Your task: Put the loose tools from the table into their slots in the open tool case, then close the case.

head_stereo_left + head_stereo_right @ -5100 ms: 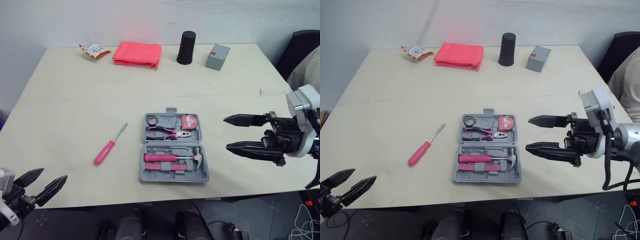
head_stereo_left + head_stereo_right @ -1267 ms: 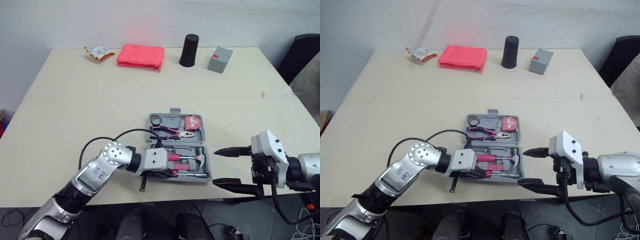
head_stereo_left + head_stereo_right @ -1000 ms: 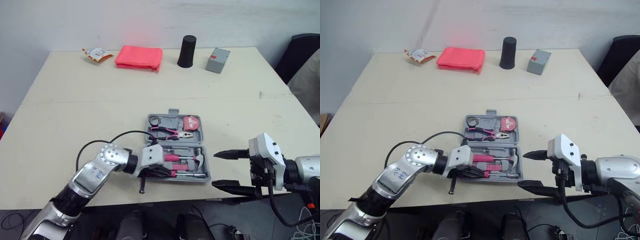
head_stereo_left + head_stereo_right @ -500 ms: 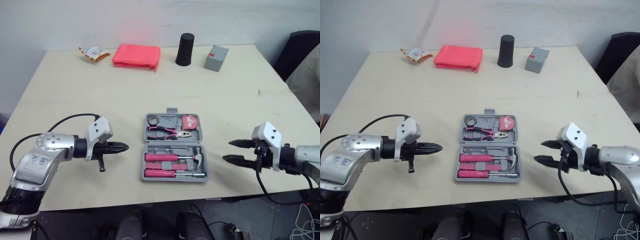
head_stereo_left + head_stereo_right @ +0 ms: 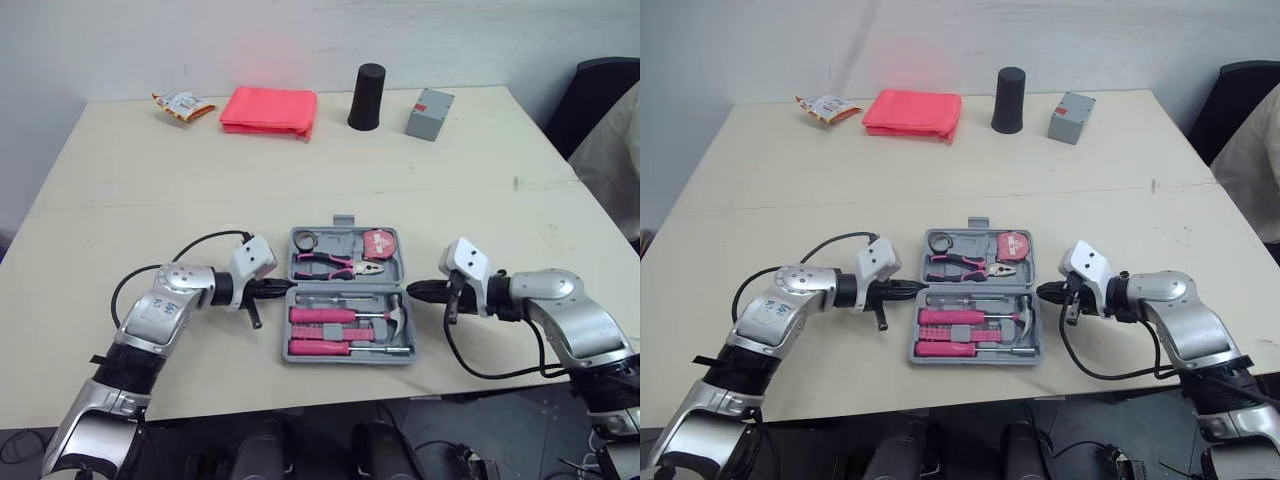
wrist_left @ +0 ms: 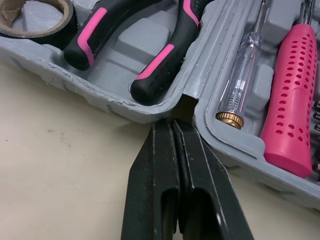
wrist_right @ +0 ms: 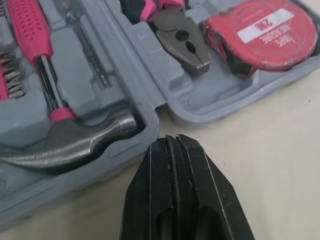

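All tools (image 5: 330,317) sit slotted in the case (image 5: 343,221) (it lies open); left gripper (image 5: 279,288) and right gripper (image 5: 413,291), both pinched empty, flank it; closing remains.

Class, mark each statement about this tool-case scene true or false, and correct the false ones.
1. The tool case lies open on the table. True.
2. Both grippers are open. False: the left gripper and the right gripper are shut.
3. A hammer lies loose on the table. False: the hammer sits in the tool case.
4. The black cup stands between the pink cloth and the grey box. True.
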